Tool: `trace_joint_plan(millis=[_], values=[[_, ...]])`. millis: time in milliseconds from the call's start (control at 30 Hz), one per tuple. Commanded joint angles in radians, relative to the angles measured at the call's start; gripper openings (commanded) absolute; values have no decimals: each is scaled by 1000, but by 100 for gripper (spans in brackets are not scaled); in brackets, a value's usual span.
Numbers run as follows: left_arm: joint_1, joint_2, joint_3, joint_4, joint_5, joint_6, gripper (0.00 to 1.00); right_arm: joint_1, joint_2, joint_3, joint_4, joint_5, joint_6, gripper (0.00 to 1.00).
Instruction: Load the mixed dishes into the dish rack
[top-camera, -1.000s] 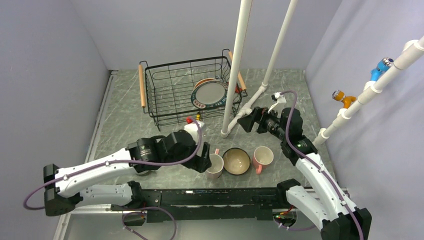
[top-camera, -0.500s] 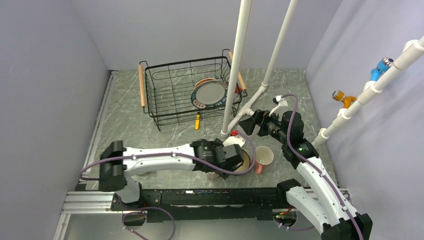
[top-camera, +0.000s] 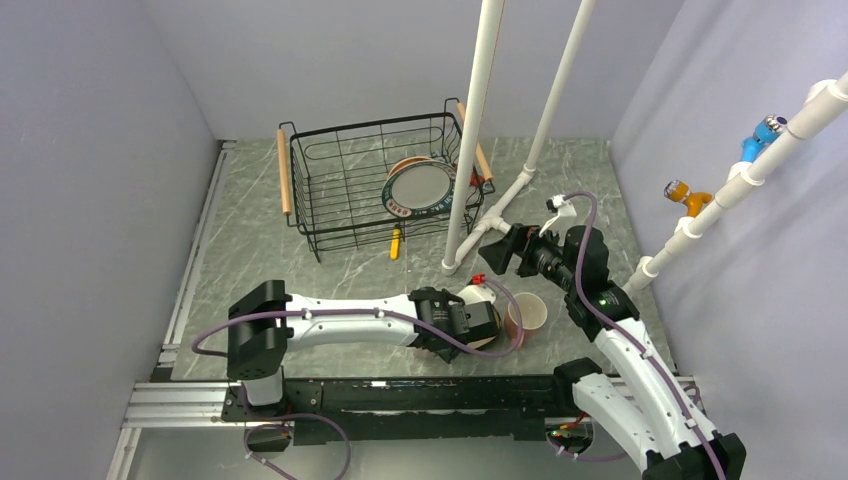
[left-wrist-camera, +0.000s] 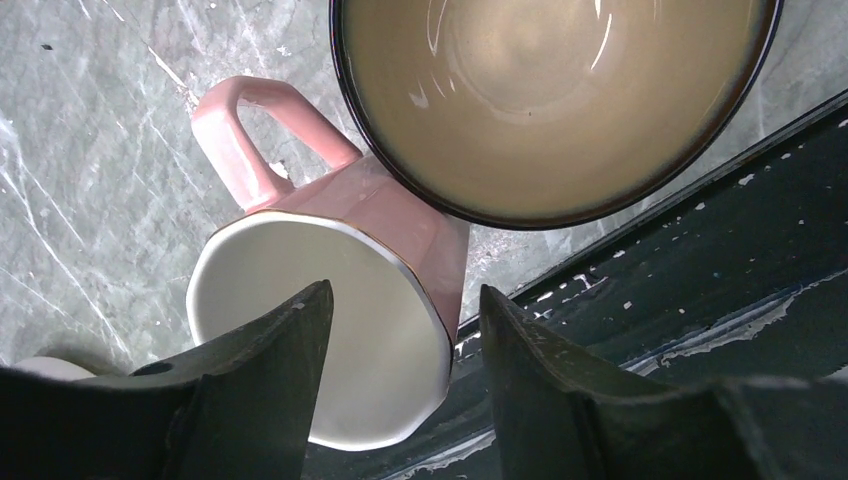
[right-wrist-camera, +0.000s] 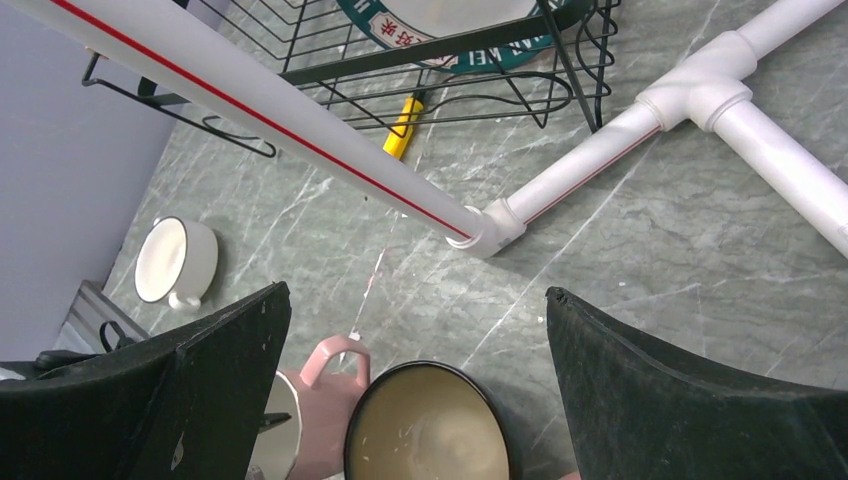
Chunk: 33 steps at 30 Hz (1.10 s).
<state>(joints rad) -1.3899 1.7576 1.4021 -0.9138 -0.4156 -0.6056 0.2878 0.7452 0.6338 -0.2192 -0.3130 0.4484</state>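
The left end effector (left-wrist-camera: 405, 293) is open at lower centre, jaws straddling the wall of the pink mug (left-wrist-camera: 395, 210) beside the bowl (left-wrist-camera: 540, 100). The right end effector (right-wrist-camera: 415, 295) gapes wide.

The only writing that can be read stands on the dark rim of the big plate (right-wrist-camera: 455, 12), at 12 o'clock in the right wrist view. White capitals there spell "AN WEI". Red characters sit beside them toward 11 o'clock, too small to make out. In the top view the same rim shows white letters on its lower edge and red marks further round on its left side.
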Motion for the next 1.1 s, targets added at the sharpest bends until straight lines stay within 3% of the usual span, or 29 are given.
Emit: trace_joint_plan(millis=[0,200,433,800,1067], values=[[-6,1,-10,17,7,-7,57,2,-7,-12,18,0,11,100],[-7,-21,-47,7,21,-41,28,2,4,-15,16,-2,6,100],[-10,-132,-121,-10,-3,-78,1,2,52,-26,51,-39,42,100],[-11,-486,-198,-8,-70,-107,0,2,133,-35,96,-95,106,100],[-7,-925,-379,151,-128,-205,0,10,165,-26,134,-153,149,100]])
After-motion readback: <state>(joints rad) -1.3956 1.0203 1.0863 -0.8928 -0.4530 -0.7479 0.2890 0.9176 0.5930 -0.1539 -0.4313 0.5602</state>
